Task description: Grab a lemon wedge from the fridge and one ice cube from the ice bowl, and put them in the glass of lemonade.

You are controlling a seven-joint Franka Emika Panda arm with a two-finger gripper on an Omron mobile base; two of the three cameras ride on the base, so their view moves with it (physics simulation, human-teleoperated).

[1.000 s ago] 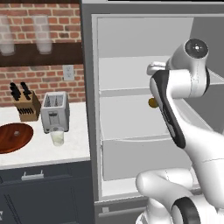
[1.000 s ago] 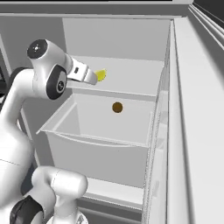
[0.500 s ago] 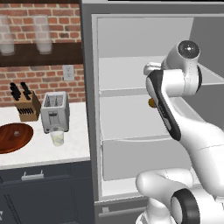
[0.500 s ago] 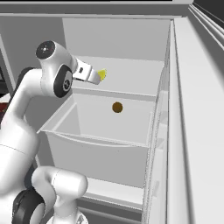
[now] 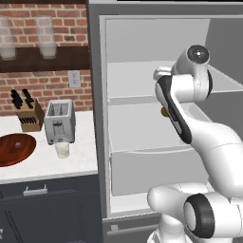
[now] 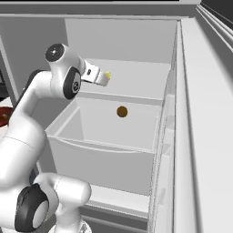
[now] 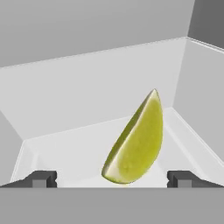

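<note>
Advanced since the earlier frame, the gripper [image 7: 112,180] now frames the lemon wedge [image 7: 135,142] at lower centre of the hand view, its jaws spread wide apart. On the fridge [image 6: 136,50] shelf, the wedge [image 6: 108,74] sits just beyond the hand, upper left of the right base view

Arm bent at elbow, forearm reaching fwd into fridge [image 6: 136,54] at upper-shelf level. Gripper [image 7: 112,178] w/ jaws spread wide, fingertips [image 7: 41,178] level, one each side of lemon wedge [image 7: 135,142], not touching it.
</note>
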